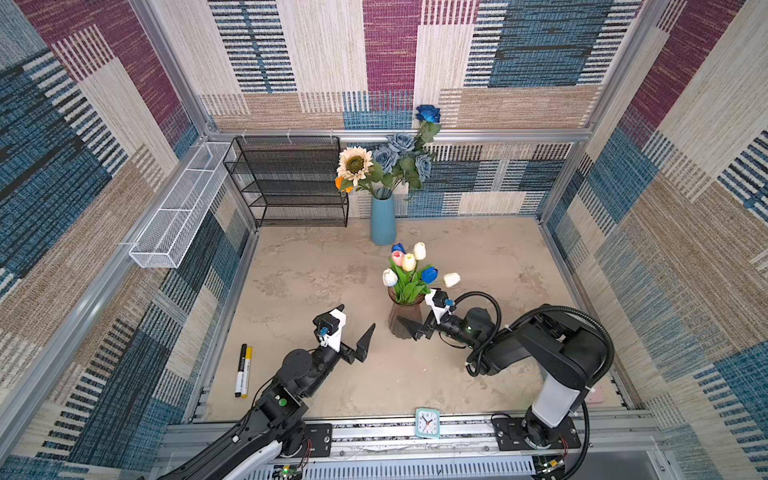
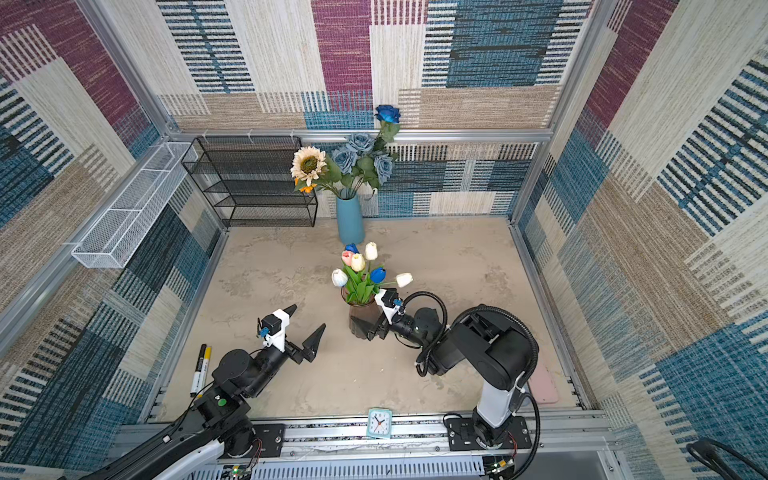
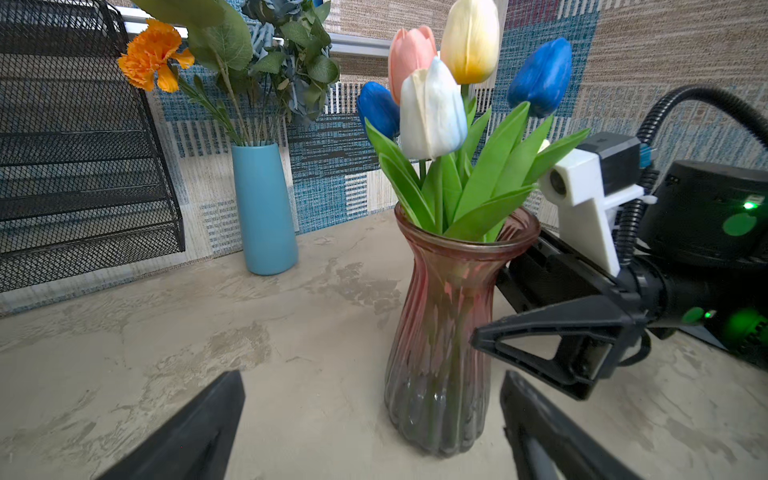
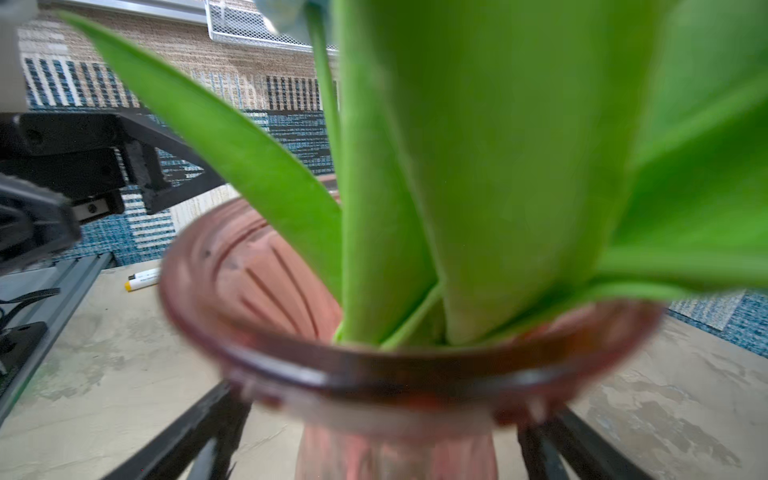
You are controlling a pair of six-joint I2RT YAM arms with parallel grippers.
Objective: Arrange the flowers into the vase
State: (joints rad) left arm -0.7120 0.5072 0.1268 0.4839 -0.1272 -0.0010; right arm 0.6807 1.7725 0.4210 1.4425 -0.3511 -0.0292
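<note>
Tulips (image 1: 409,270) stand in the ribbed glass vase (image 3: 440,332) at mid-table, the roses (image 1: 401,143) and sunflower (image 1: 354,164) in the blue vase (image 1: 382,220) by the back wall. My right gripper (image 4: 386,453) is spread wide astride the glass vase's neck, my left gripper (image 1: 358,316) gaping and empty nearby; a sideways swing of the right jaws could topple it or drag stems out by the leaves.

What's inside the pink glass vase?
The vase holds tulips: white, pink, yellow and blue blooms, green leaves fanning over its rim. The tinted, ribbed glass blurs the stems lower down; where they rest cannot be seen.
</note>
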